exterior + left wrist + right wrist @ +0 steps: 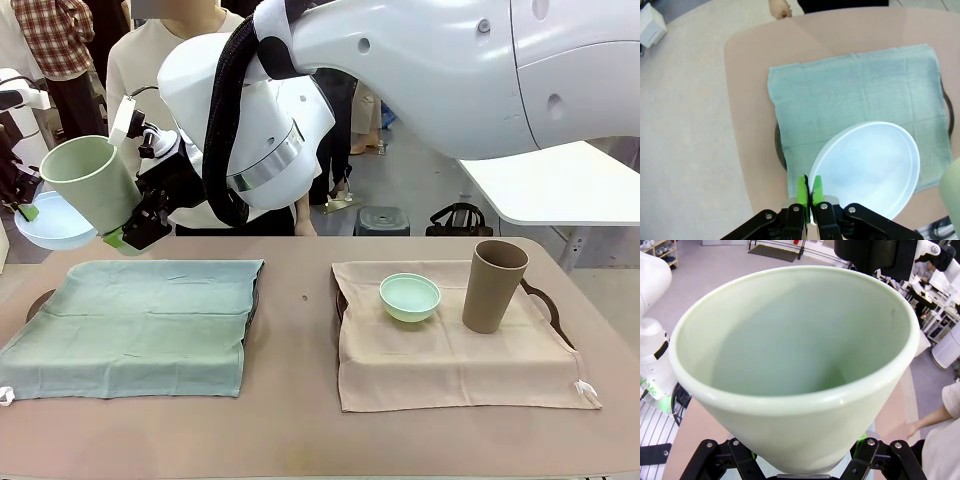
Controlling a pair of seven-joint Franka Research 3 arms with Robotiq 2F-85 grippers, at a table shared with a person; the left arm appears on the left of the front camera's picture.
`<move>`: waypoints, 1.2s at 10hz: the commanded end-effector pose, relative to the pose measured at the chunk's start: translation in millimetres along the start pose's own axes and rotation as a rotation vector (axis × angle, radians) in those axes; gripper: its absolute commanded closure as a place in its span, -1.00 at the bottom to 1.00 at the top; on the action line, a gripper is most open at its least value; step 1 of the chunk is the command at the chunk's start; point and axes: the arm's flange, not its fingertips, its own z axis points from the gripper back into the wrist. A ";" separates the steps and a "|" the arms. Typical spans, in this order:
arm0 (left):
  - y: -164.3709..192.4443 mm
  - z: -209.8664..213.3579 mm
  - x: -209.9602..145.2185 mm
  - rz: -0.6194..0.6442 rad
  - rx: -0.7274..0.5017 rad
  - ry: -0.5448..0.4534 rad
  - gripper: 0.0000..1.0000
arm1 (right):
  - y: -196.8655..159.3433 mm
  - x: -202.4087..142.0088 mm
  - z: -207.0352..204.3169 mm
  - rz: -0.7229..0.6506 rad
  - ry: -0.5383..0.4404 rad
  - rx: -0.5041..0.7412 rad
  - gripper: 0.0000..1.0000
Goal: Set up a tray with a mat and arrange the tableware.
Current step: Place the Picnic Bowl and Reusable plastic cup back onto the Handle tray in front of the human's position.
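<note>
Front view: the right gripper (128, 222), reaching across to the table's left side, is gripping a tall light green matte plastic tumbler (92, 184) tilted in the air above the far end of a grey-green cloth mat (135, 325). Beside it a pale blue round plastic bowl (52, 224) is hanging at the left edge. On a beige cloth mat (450, 345) are sitting a mint green round bowl (409, 296) and a brown tall tumbler (493, 285), near each other.

Left wrist view: the left gripper (809, 192) is pinching the pale blue bowl's rim tightly, high over the grey-green mat.

Right wrist view: the jaws are clamping the light green tumbler's lower body.

Risk: the thin rim pinch may be letting the bowl swing or slip; bowl and tumbler, carried close together, may be colliding.
</note>
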 end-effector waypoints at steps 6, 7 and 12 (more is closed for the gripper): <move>11.0 -44.0 0.9 -0.062 -0.129 0.000 0.91 | -4.5 -67.1 2.5 -0.153 -0.274 0.077 -0.60; 11.9 -60.0 -1.0 -0.072 -0.137 0.036 0.91 | -2.4 -86.4 2.3 -0.191 -0.303 0.079 -0.60; 13.5 -118.0 6.1 -0.080 -0.226 0.089 0.91 | 13.1 -172.1 -13.6 -0.290 -0.238 0.081 -0.60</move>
